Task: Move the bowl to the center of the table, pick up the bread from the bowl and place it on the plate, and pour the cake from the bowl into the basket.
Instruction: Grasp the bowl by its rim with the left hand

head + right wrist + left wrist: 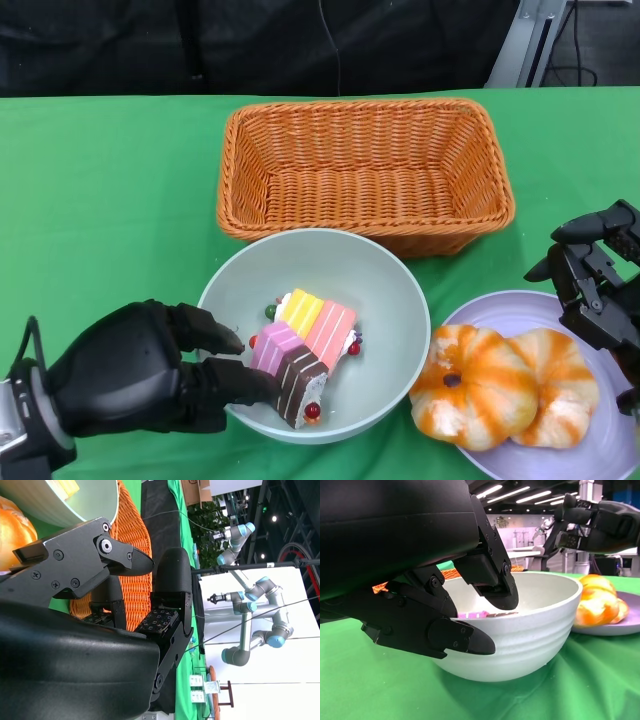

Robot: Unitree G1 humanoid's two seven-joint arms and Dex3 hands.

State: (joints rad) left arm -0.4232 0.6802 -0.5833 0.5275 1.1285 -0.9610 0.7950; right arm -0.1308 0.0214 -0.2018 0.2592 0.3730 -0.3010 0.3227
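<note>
While our left hand's fingers reach over the left rim of the bowl, they are still spread and not pinching the rim. The left wrist view bears this out: the fingers stand well apart at the edge. So the left hand is not yet grasping the bowl, which sits on the green surface just in front of the basket, roughly central.

Our right hand hangs above the far edge of the plate, fingers nearly closed and holding nothing; the right wrist view shows bare pads with only air between them.

The bread, two orange-glazed pieces touching each other, already lies on the plate, just beside the bowl. Inside the bowl only the cake remains, striped slices with small red and green berries around them, resting toward our left hand's side.

We judge the first two steps done and the pour in hand. The next move calls for a firm enough rim pinch to lift the bowl without it swinging, raising it clear of the basket's near wall, then tilting it away from us so the slices slide over the far lip into the basket. A one-sided grip may let the bowl rotate, so we would tip it slowly.
</note>
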